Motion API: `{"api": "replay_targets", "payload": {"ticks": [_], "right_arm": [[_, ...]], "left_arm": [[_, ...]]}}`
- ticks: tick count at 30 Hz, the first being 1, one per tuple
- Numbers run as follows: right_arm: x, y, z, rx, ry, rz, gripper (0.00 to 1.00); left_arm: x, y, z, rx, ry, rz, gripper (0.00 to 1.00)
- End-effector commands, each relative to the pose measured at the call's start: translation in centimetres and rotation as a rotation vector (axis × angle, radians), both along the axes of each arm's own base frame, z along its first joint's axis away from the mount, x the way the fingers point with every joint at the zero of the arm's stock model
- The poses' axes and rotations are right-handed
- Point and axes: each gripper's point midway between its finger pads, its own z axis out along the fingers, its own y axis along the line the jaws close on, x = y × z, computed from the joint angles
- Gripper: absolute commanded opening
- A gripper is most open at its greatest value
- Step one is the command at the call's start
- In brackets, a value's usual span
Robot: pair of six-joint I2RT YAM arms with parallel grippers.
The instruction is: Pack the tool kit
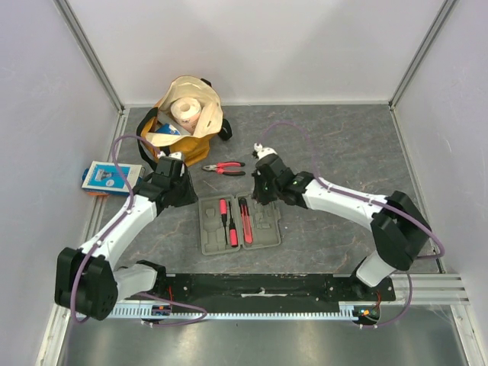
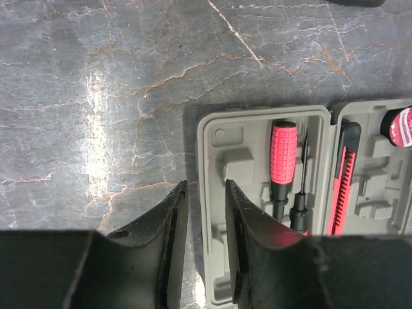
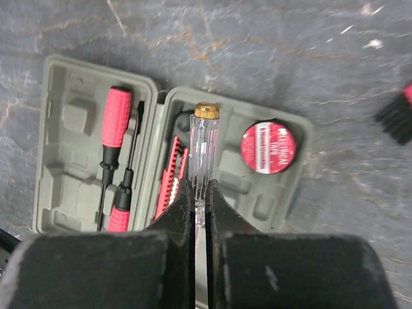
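**Case open, tester pinched in right gripper**

Grey case (image 3: 67,170) lies open mid-table. Left half holds two red-handled screwdrivers (image 3: 116,125). Right half holds a red-black tool (image 3: 172,183) and a round roll of tape. Right gripper (image 3: 201,193) pinches a clear tester screwdriver (image 3: 203,148) over the right half. Left gripper (image 2: 206,183) is slightly spread over the case's left rim. Pliers (image 1: 223,168) lie on the table beyond the case.

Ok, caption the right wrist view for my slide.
Right claw grips a clear-handled tester above the open grey case, red screwdrivers already slotted.

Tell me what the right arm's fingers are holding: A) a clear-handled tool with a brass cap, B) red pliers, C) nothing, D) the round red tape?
A: the right wrist view shows the fingers pinching the clear tool over the grey case.
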Motion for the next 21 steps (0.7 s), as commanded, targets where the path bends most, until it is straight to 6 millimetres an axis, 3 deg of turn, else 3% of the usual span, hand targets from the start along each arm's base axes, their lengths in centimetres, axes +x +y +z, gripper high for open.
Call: {"api": "replay_targets", "payload": {"ticks": [1, 8, 21], "right_arm": [[-0.8, 2.0, -1.5, -0.003, 0.014, 0.016, 0.00], [-1.3, 3.0, -5.0, -0.050, 0.088, -0.017, 0.00], [-0.8, 2.4, -7.1, -0.120, 0.098, -0.133, 0.03]], "left_arm": [[0.4, -0.1, 1.3, -0.033, -0.087, 0.026, 0.36], [0.3, -0.3, 1.9, -0.051, -0.105, 0.020, 0.36], [0.0, -1.4, 2.1, -0.108, -0.094, 0.004, 0.36]]}}
